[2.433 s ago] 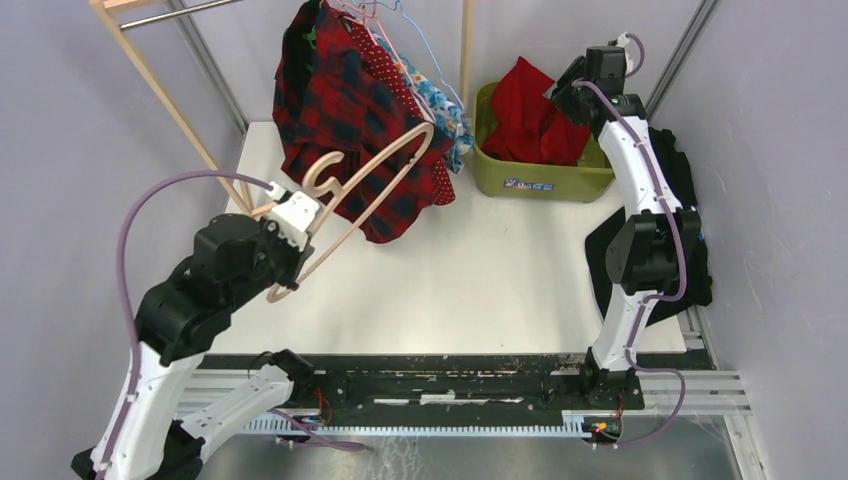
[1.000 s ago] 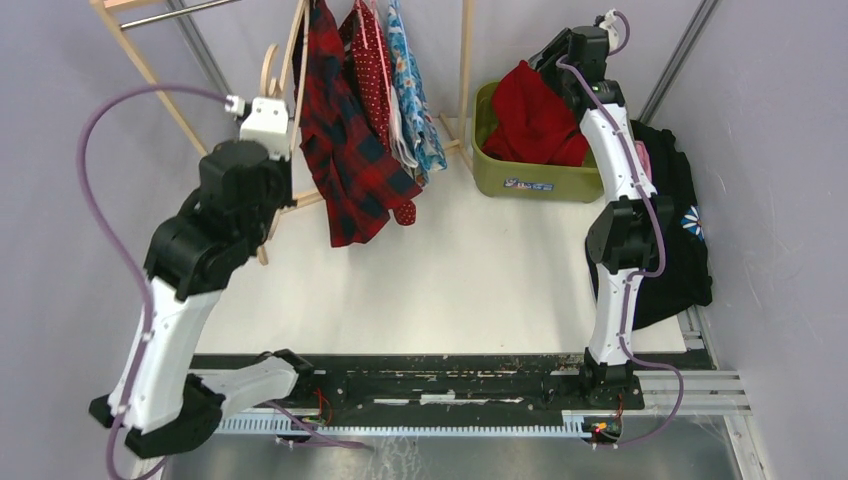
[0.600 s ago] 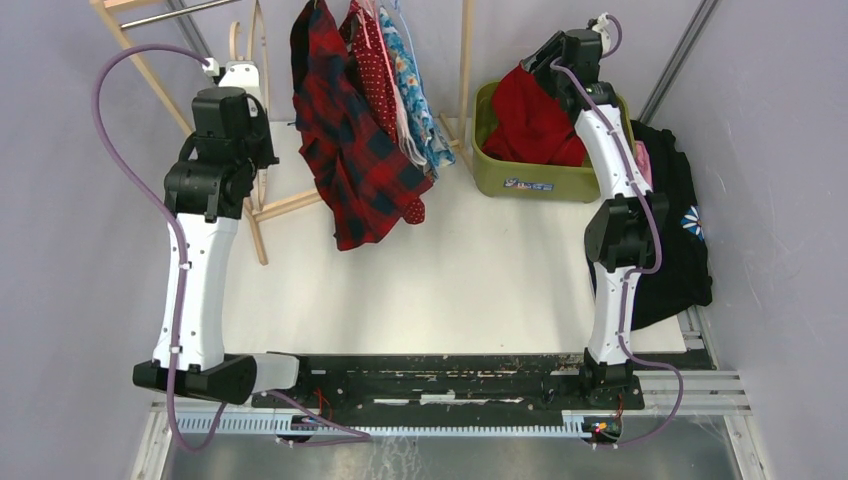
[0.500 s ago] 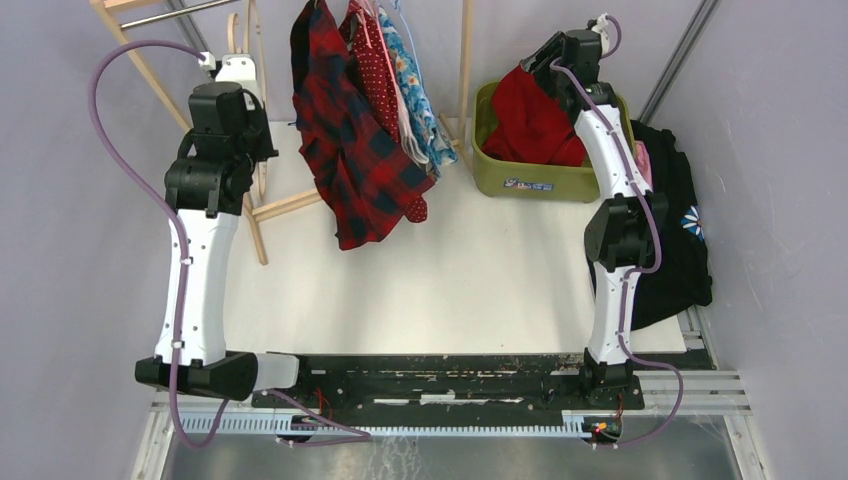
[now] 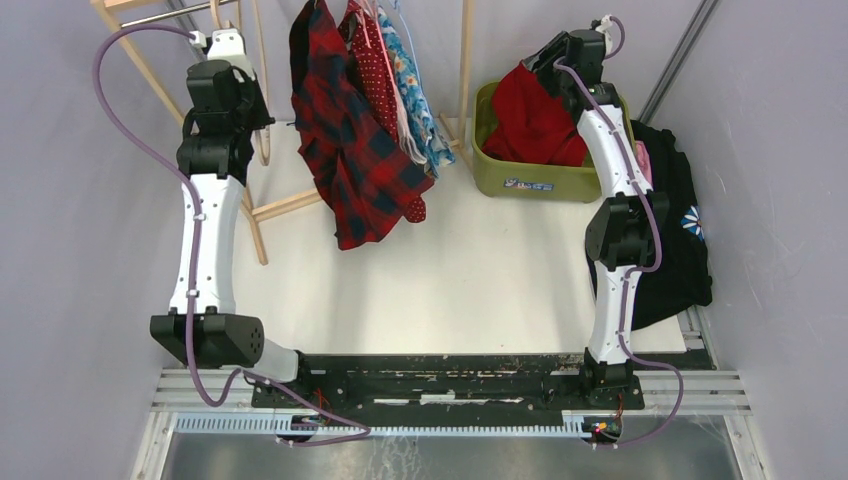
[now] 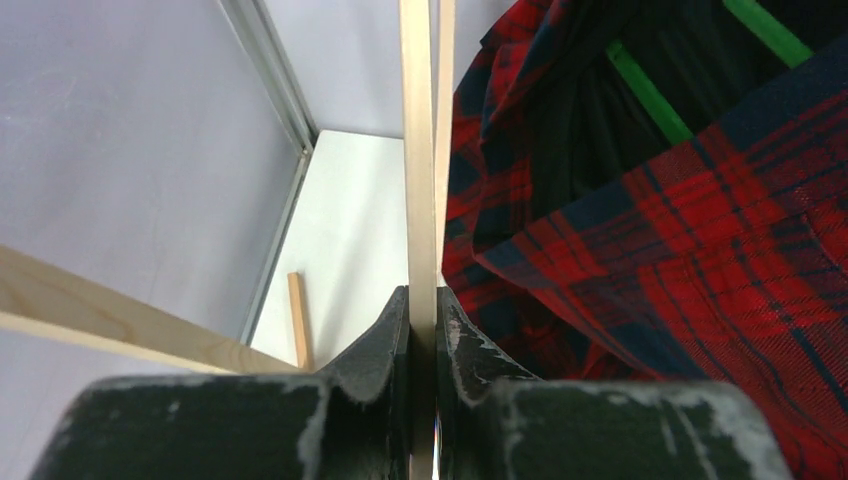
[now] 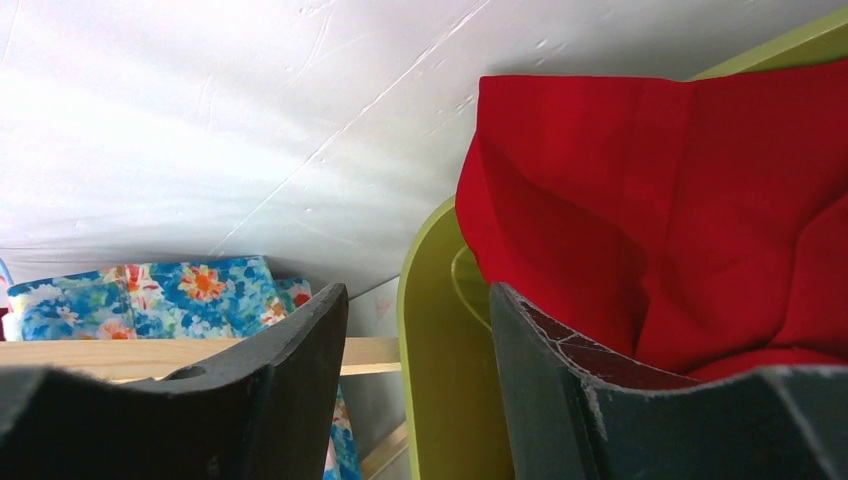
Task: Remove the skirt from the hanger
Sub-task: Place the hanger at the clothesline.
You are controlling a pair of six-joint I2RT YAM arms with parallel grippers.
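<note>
1. The left claw (image 6: 421, 300) is clamped tight on a thin edge of the pale wooden hanger (image 6: 417, 150), which runs straight up out of the jaws in the left wrist view. No garment hangs on the part of the hanger that shows.
2. Just to the right of that hanger hangs a red-and-navy plaid garment (image 6: 700, 250), with green straps showing inside its dark lining.
3. From above, the left arm is stretched far up to the back-left corner, beside the light wooden clothes rack (image 5: 466, 60). On the rack next to the plaid piece hang a red polka-dot garment (image 5: 375, 70) and a blue floral garment (image 5: 415, 90).
4. The right claw (image 7: 415, 300) is spread apart and holds nothing. It hangs over the left rim of the lime-green plastic bin (image 5: 580, 180).
5. The plain red fabric skirt (image 7: 700, 220) lies bunched inside that bin, off the hanger, and rises above the rim.
6. The bin stands at the back right of the white surface (image 5: 480, 270). A black garment with a flower print (image 5: 680, 250) lies along the right edge of the surface.
</note>
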